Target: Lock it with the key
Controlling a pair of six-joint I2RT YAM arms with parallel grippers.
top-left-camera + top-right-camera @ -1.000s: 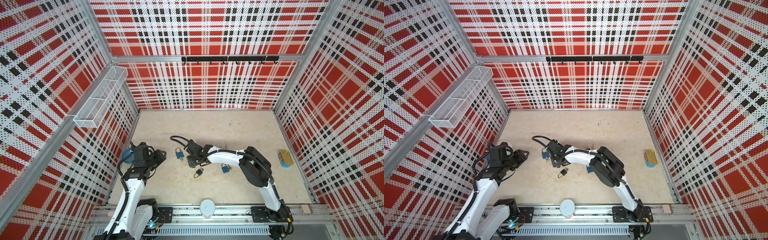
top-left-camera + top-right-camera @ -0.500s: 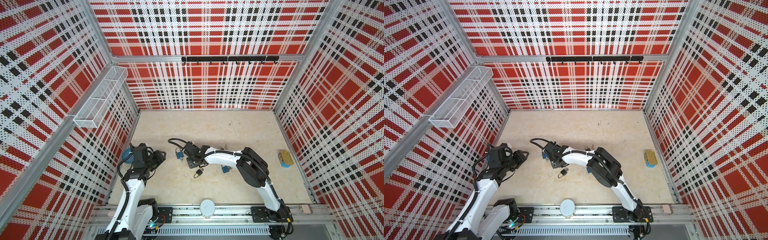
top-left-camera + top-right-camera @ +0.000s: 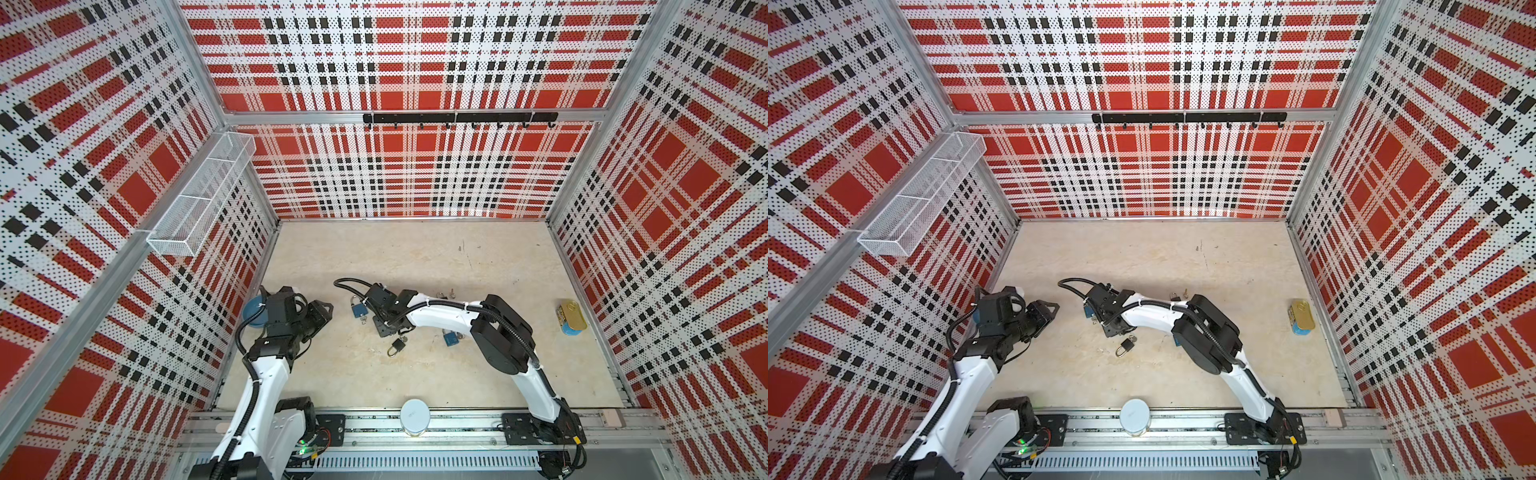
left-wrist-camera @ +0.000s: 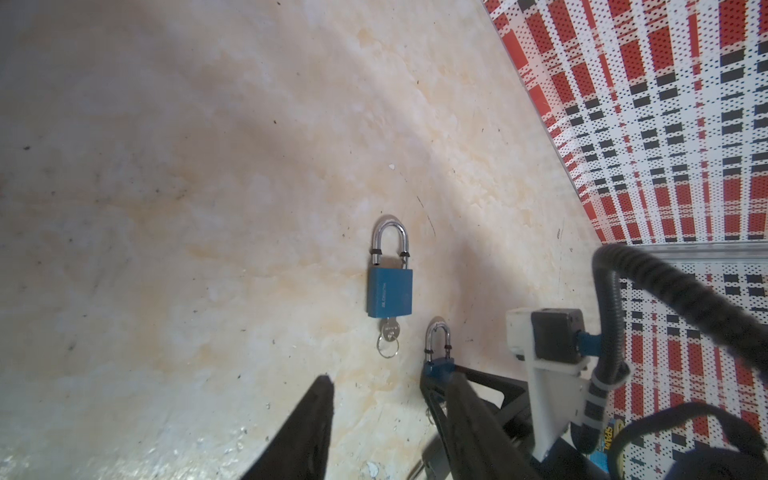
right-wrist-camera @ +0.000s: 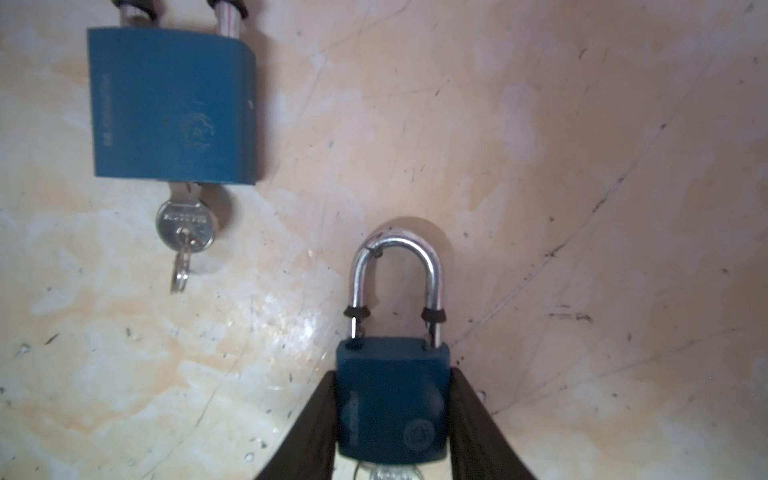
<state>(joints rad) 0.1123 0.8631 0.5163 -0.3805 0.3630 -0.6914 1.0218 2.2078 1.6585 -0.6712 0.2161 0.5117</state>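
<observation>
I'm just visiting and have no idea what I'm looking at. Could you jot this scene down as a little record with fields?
right jaws: closed on the small blue padlock
left jaws: open, holding nothing
larger blue padlock: lying on the table, shackle open, key in it
also on table: black padlock, yellow tin

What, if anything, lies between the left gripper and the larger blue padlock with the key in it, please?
Nothing visible: only bare table separates the open left gripper from the larger blue padlock. The right gripper, closed on the smaller blue padlock, sits beyond the larger one.
</observation>
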